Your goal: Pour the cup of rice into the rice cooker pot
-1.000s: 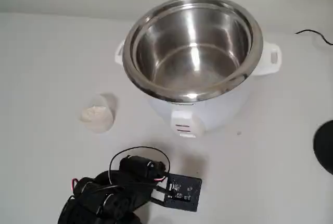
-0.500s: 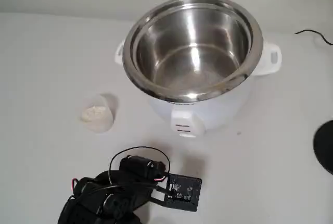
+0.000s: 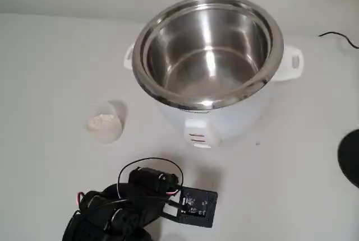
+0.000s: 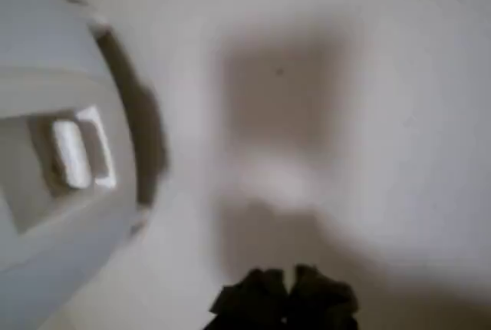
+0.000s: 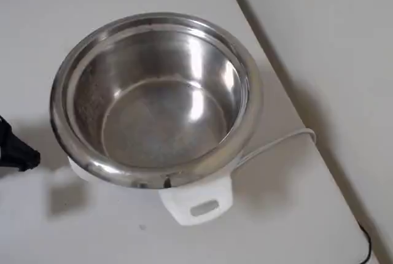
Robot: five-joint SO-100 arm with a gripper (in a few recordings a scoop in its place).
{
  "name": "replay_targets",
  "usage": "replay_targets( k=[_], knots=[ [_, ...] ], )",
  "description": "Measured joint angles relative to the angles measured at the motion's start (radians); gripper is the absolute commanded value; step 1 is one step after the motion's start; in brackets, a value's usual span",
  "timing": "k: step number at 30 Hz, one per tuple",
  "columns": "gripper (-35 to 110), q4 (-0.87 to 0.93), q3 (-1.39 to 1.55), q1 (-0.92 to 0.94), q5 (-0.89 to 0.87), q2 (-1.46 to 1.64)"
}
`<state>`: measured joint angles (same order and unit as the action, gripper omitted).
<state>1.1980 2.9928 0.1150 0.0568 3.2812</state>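
- Fixed view: the cup (image 3: 105, 126) is not in sight; the arm's tip is at the left edge, left of the pot (image 3: 207, 50), apart from it.
- Wrist view: blurred; the cooker switch (image 4: 73, 153) is at left, the jaws a dark shape at bottom; I cannot tell if they are apart.
- Overhead view: the pot (image 5: 156, 95) is bare inside.

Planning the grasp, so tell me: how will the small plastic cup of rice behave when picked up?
The cup looks thin and translucent, so it probably flexes under a firm squeeze. It is small and only partly filled with rice, so likely light and easily nudged. Being open-topped, it would probably spill grains if tilted early.
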Motion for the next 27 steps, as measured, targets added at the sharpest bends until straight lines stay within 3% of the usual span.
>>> replay_targets(
  k=[8,13,18,25,27],
  knots=[
    [5,0.000,0.000,-0.025,0.034,0.000],
    [11,0.026,-0.023,-0.117,0.288,-0.002],
    [12,0.123,-0.261,-0.198,0.506,0.003],
    [44,0.123,-0.646,-0.350,0.664,-0.173],
    [45,0.064,-0.678,-0.376,0.726,-0.241]
  ],
)
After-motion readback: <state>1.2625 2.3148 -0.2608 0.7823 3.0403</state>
